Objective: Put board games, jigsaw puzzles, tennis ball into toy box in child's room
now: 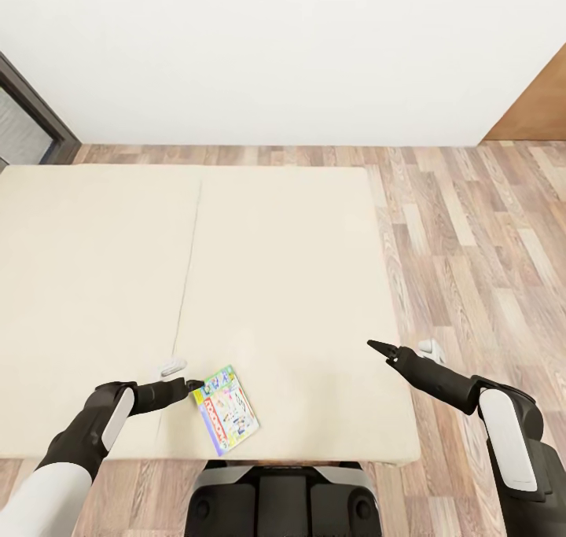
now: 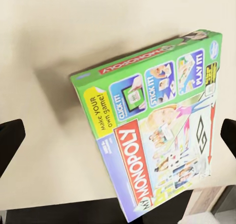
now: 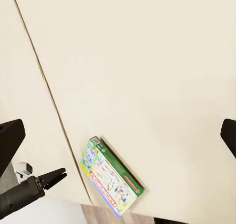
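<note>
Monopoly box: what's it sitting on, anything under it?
The Monopoly box lies flat on the cream bed, near its front edge, with the left tool at its corner. Whatever is beneath the box is covered; nothing pokes out around its edges.

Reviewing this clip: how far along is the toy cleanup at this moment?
Nothing looks finished from here. In hand: the left gripper sits at the edge of the Monopoly board game lying flat near the bed's front edge, jaws wide apart in the left wrist view, not yet gripping. The right gripper hovers empty. Left: lifting this game and carrying it off; the toy box isn't visible here.
</note>
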Robot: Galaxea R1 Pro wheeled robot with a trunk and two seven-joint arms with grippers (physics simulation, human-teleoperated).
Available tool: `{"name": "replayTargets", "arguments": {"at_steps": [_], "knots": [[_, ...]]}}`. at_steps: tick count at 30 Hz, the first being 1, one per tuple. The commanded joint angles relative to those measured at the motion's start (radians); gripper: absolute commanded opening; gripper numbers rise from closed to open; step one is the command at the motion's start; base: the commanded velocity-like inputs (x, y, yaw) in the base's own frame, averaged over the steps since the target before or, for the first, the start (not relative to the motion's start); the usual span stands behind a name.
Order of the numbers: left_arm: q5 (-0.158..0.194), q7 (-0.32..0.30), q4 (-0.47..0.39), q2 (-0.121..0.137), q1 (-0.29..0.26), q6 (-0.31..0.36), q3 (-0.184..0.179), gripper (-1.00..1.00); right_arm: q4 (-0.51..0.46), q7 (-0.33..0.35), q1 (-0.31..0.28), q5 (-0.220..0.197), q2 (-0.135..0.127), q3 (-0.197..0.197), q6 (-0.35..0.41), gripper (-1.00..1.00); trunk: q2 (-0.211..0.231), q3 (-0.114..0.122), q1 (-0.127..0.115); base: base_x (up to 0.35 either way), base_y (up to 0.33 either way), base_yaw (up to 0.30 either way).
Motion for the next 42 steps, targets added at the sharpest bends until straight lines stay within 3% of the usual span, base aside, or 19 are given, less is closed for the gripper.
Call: {"name": "replayTargets", "arguments": {"at_steps": [1,11,17,26,42], "knots": [[0.002,-0.003,-0.001,0.0,0.0,0.007,0.003,1.0,0.0,0.01,-0.001,0.009,0.0,-0.002,0.005,1.0,-0.002,-0.003,0.0,0.0,0.0,0.0],[0.004,-0.009,-0.018,0.002,0.0,0.008,0.004,1.0,0.0,0.011,-0.001,0.009,0.0,-0.002,0.005,1.0,-0.002,-0.019,0.0,0.0,0.0,0.0],[0.006,-0.047,-0.051,0.0,-0.001,0.014,0.006,1.0,-0.001,0.012,-0.001,0.008,0.0,-0.002,0.005,1.0,-0.002,-0.029,0.0,0.0,0.0,0.0],[-0.006,-0.031,-0.053,-0.054,-0.087,0.011,0.004,1.0,-0.001,0.012,-0.001,0.008,0.0,-0.002,0.005,1.0,-0.002,-0.044,0.0,0.0,0.0,0.0],[-0.018,-0.012,-0.038,-0.055,-0.097,-0.011,0.002,1.0,0.0,0.01,-0.001,0.011,0.002,-0.001,0.005,1.0,-0.002,-0.07,0.0,0.0,0.0,0.0]]}}
